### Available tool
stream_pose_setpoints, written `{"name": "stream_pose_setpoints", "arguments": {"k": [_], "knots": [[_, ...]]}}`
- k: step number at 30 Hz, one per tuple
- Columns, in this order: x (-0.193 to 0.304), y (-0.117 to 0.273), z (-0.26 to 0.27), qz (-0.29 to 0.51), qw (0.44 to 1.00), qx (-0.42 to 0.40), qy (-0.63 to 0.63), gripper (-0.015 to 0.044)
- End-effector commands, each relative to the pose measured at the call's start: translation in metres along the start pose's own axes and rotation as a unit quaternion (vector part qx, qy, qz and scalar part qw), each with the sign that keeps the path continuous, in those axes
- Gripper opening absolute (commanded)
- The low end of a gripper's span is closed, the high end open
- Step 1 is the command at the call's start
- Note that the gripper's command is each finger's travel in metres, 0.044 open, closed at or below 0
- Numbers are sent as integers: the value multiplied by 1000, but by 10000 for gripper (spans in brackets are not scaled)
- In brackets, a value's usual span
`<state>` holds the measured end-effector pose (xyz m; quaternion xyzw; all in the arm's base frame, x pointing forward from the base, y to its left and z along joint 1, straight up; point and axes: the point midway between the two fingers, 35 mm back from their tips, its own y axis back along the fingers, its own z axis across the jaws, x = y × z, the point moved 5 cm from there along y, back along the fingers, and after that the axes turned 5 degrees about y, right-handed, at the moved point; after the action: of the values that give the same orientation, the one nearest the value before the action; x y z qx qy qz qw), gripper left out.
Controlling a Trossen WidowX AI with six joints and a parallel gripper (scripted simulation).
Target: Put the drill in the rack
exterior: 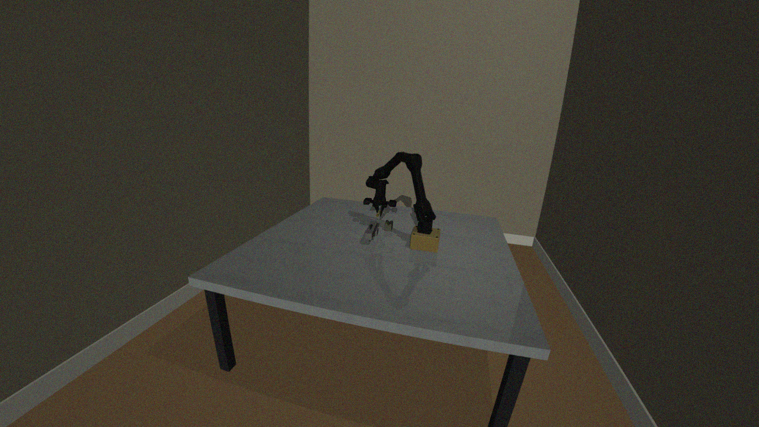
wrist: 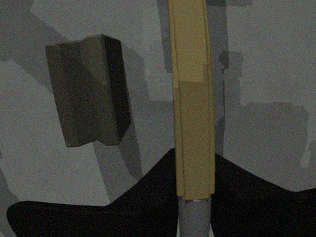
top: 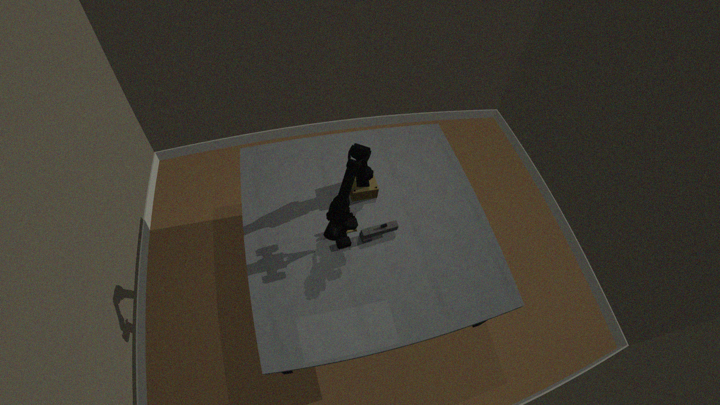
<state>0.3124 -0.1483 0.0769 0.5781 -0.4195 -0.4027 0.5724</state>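
Observation:
The gripper (exterior: 379, 209) (wrist: 195, 158) is shut on the drill, a long yellow bar with a grey round shank, and holds it above the table. The drill (top: 351, 231) (exterior: 378, 213) (wrist: 194, 108) runs up and down the middle of the wrist view, its far end cut off by the top edge. It is out of the grey holder (top: 372, 232) (exterior: 368, 233), which lies beside the gripper. A small dark key (top: 383, 225) shows on top of the holder. The rack (exterior: 389, 225) (wrist: 85, 95), an olive block with a V groove, stands left of the drill in the wrist view; the arm hides it in the top view.
The arm's yellow base block (top: 364, 193) (exterior: 424, 241) stands on the pale table (top: 427, 282) (exterior: 318, 276), near the rack and holder. Dark shadows of the arm and gripper lie across the table. Walls surround the table beyond the wooden floor.

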Motion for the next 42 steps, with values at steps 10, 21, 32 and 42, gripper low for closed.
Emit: {"name": "stream_pose_setpoints", "arguments": {"k": [10,21,32,42], "knots": [[3,-2,22,2,1000,-1,2,0],[6,-4,40,2,1000,-1,2,0],[9,-4,58,2,1000,-2,2,0],[10,-15,62,2,1000,-2,2,0]]}}
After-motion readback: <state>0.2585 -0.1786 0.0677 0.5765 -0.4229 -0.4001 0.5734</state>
